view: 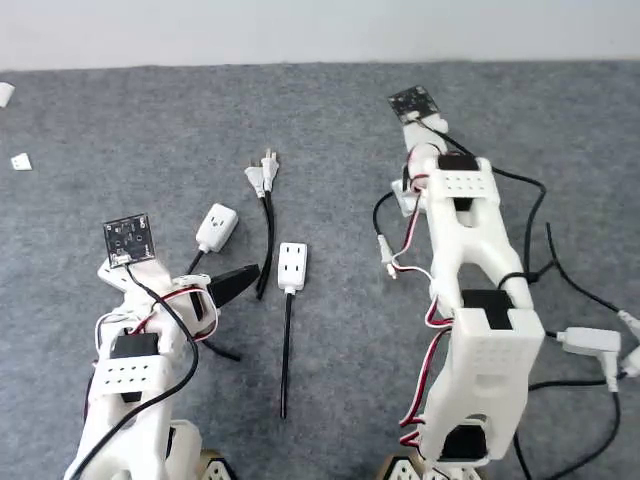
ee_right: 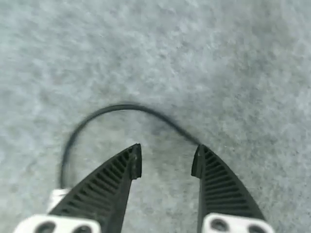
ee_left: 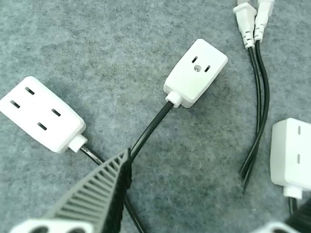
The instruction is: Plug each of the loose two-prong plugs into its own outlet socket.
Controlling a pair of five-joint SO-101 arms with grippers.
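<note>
grey felt tabletop (view: pixel 120 120). two loose plugs (view: pixel 262 172) lie together beyond the middle socket (view: pixel 291 266). likely light, stiff bodies, floppy cords: pinch the body. left gripper (view: pixel 230 285) and right gripper (ee_right: pixel 166 158) both spread, empty.

Clipped or blurred

On the left wrist view, one finger of my left tool (ee_left: pixel 216 184) is mostly off the corner; the outlet (ee_left: pixel 291 155) beside it is cut by the edge, and so are the tops of the two plugs (ee_left: pixel 252 17). On the right wrist view the thin cable (ee_right: pixel 121 108) is blurred, its white end (ee_right: pixel 57 196) half hidden behind my right tool (ee_right: pixel 165 162).
</note>
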